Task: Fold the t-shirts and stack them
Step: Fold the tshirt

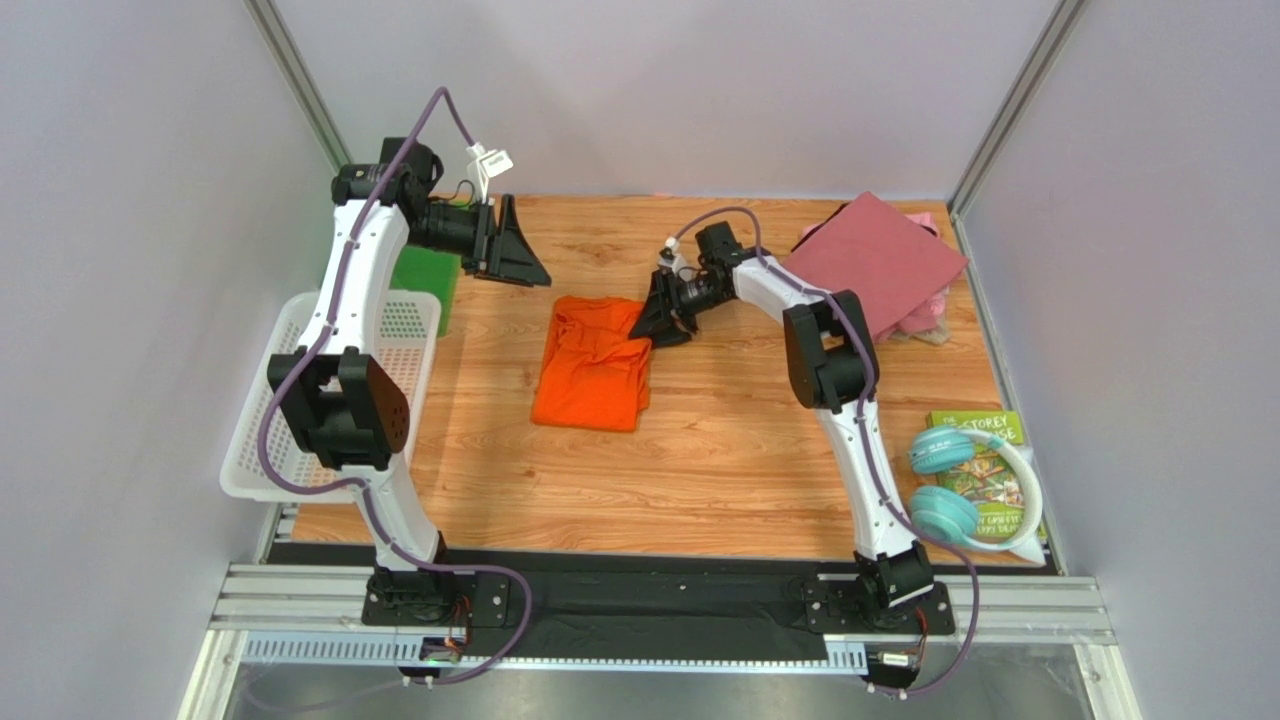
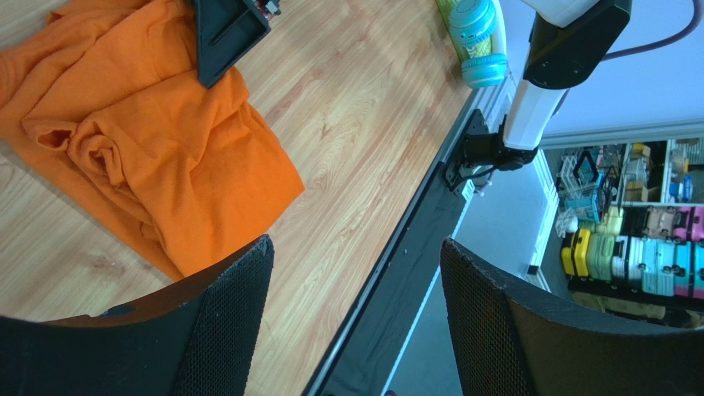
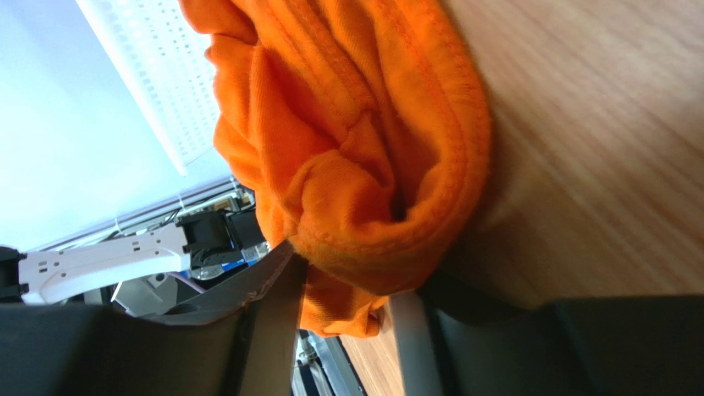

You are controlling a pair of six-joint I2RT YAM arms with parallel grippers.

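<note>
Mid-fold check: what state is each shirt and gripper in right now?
Bright orange cloth t-shirt: crumpled, half-folded, mid-table.
Maroon-red folded t-shirt: flat square, stacked on the pink one.
Pale pink t-shirt: under the maroon one, mostly covered.
Left gripper: jaws open, holding nothing.
Right gripper: jaws part open, closing on the orange shirt's bunched edge.

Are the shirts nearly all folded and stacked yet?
Not yet. Done: the maroon shirt lies folded on the pink shirt in the far right corner. In hand: nothing yet; the right hand is closing on an edge of the orange shirt, which is crumpled. The left hand hangs open. Left: fold the orange one and stack it.
</note>
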